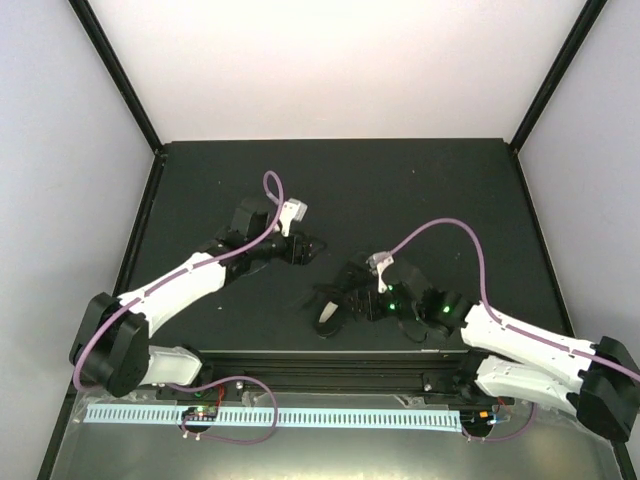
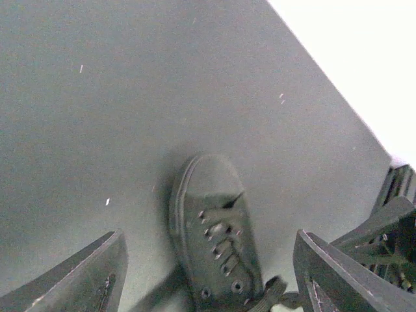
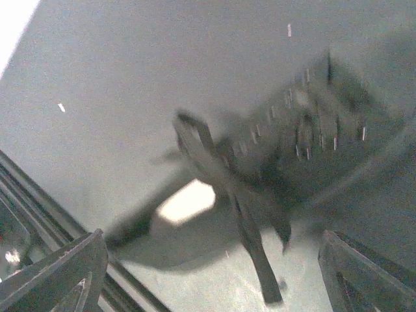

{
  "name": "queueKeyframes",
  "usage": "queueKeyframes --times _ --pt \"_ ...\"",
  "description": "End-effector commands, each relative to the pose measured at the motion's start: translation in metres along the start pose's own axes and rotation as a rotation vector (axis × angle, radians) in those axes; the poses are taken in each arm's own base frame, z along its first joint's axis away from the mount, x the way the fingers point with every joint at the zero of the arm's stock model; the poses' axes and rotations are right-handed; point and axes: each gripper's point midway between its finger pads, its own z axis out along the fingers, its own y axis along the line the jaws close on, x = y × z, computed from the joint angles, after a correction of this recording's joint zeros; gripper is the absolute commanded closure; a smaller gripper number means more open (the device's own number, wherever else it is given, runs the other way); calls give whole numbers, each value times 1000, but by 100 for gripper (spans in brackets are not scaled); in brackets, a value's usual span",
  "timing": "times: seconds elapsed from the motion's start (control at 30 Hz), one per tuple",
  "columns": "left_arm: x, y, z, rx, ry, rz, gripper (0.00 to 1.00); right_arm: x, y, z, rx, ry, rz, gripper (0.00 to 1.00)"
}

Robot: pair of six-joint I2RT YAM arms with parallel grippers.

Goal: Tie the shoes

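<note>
The small black shoe (image 1: 348,285) lies on the black mat between the two grippers and is hard to tell from it. In the left wrist view the shoe (image 2: 214,240) points its toe away, eyelets showing, its heel end low between the fingers. My left gripper (image 1: 308,246) (image 2: 211,289) is open and empty just above-left of the shoe. In the blurred right wrist view the shoe (image 3: 312,136) stretches from lower left to upper right and a loose black lace (image 3: 250,240) runs down over the mat. My right gripper (image 1: 358,297) (image 3: 214,286) is open, with the lace between its fingers but not gripped.
The black mat (image 1: 420,190) ends at a metal rail (image 1: 330,360) along the near edge, also seen in the right wrist view (image 3: 39,201). Grey walls with black corner posts (image 1: 150,130) enclose the back and sides. The right arm (image 2: 390,227) shows at the left wrist view's right edge.
</note>
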Motion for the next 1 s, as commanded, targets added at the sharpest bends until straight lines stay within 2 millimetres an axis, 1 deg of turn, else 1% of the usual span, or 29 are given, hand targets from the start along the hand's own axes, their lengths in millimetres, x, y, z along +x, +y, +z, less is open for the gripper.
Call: queueKeyframes --times 0.0,0.03,0.1,0.17,0.2,0.27,0.33,0.37,0.4,0.47,0.5,0.53,0.57,0.6,0.63,0.67,0.7,0.73,0.8,0.87,0.97 --pt "-32 -24 -14 49 -28 90 28 -57 2 -19 68 -122 -31 7" --pt "-35 -24 -14 48 -28 95 27 -70 1 -21 68 -147 -20 7" --pt "-42 -16 -15 21 -34 89 27 -92 -3 -20 54 -175 -13 5" --pt "-54 0 -21 -11 -72 68 24 -112 -18 -14 61 -200 7 4" --pt "-59 12 -26 -27 -95 47 24 -123 -30 -13 74 -215 22 3" --pt "-72 47 -46 -89 -151 -9 23 -142 -60 -15 126 -245 50 2" --pt "-80 84 -72 -183 -214 -60 23 -159 -99 -25 208 -284 88 0" --pt "-84 102 -88 -226 -253 -83 22 -167 -119 -34 247 -310 110 0" --pt "-84 118 -105 -269 -292 -108 22 -173 -150 -49 303 -348 159 0" --pt "-85 149 -147 -366 -399 -152 21 -179 -194 -77 373 -426 237 0" --pt "-81 164 -166 -414 -452 -176 21 -179 -214 -91 414 -471 269 0" --pt "-71 177 -183 -465 -502 -208 20 -177 -232 -105 470 -517 295 0" --pt "-66 190 -199 -533 -549 -217 20 -175 -248 -119 538 -561 311 0" --pt "-61 200 -212 -607 -595 -209 20 -171 -261 -128 611 -602 313 0" --pt "-57 206 -219 -669 -619 -192 18 -168 -271 -135 677 -641 303 0" --pt "-51 210 -222 -711 -634 -167 15 -165 -280 -142 746 -682 291 0" --pt "-47 213 -223 -736 -653 -142 14 -160 -287 -144 785 -705 282 0" --pt "-43 217 -223 -753 -669 -124 13 -156 -292 -143 811 -723 271 0" --pt "-35 222 -216 -756 -682 -89 10 -149 -300 -138 839 -744 235 0" --pt "-31 225 -206 -744 -672 -61 5 -147 -302 -135 842 -775 205 0" --pt "-28 228 -193 -755 -659 -10 4 -152 -298 -139 838 -826 158 0"
